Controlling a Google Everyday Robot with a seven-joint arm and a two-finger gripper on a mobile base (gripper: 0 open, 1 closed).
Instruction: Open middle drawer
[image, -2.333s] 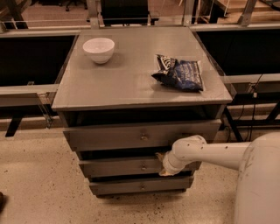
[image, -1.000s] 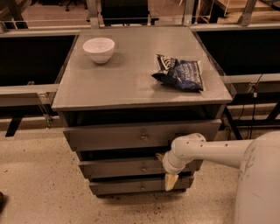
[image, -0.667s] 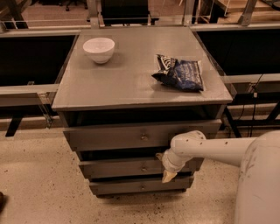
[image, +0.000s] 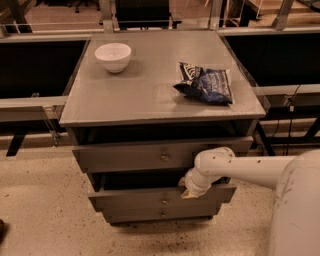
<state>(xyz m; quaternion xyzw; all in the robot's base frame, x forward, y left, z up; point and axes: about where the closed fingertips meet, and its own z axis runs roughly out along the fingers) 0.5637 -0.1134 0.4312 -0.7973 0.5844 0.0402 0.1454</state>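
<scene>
I see the middle drawer (image: 125, 199) low on the near face of the grey cabinet, between the taller top drawer (image: 120, 159) and the narrow bottom drawer (image: 135, 216). Its front is a long, flat grey board with one small round metal knob (image: 164, 200) at the centre. A dark gap runs along its upper edge, under the top drawer. Its front stands nearer to me than the bottom drawer's front and reaches past it at both ends.

My gripper (image: 188, 193) is at the upper edge of the middle drawer's front, just right of the knob, on the end of the white arm (image: 250, 167) that comes in from the right. The jaws are partly open, but I cannot tell whether they hold the drawer's edge.

On the near side of the drawer fronts the speckled floor (image: 50, 210) lies open on the left and centre. The robot's white body (image: 300, 210) fills the near right corner.

On the cabinet's surface (image: 145, 95) a white bowl (image: 113, 56) stands at the far left. A dark blue snack bag (image: 206, 84) lies on the right, near that side's edge.
</scene>
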